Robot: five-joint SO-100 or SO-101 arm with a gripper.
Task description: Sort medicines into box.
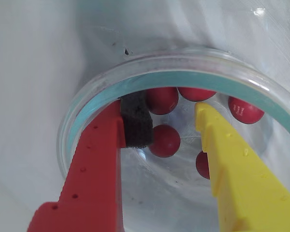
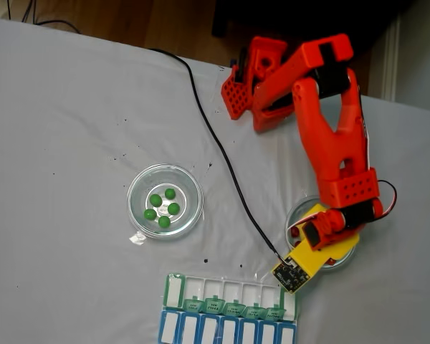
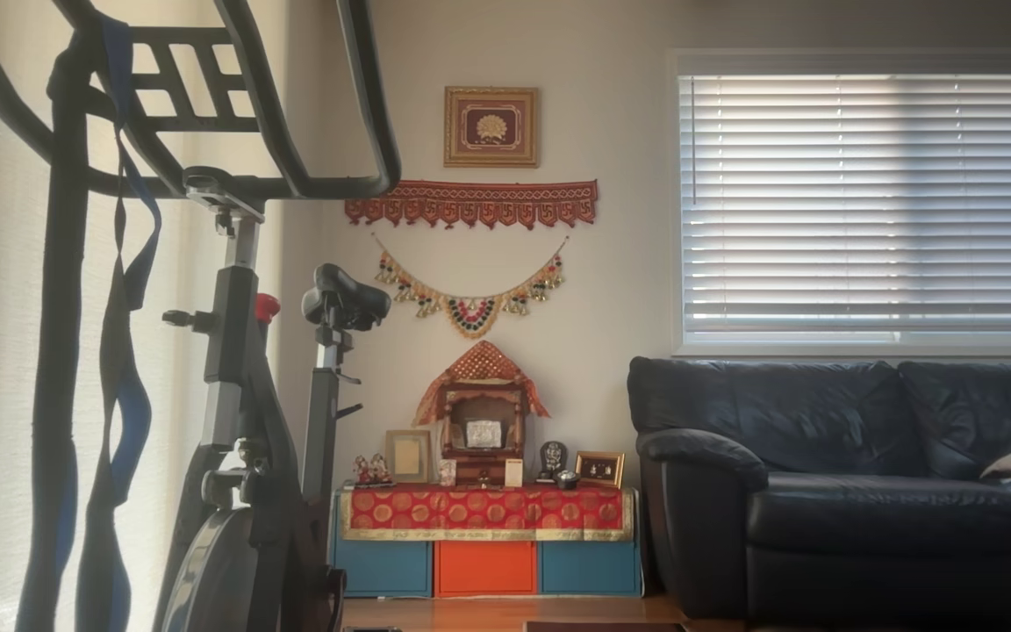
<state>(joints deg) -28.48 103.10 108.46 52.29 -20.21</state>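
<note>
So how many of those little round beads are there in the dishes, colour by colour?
Green pills: 5, in the glass dish on the left of the fixed view.
Red pills: 5, in the other glass dish seen in the wrist view, one partly hidden behind the yellow finger.
Total: 10.

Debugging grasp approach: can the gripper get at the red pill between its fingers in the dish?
Probably yes. In the wrist view the gripper is open inside the glass dish, and the red pill lies loose between the fingers, nothing covering it.
</note>
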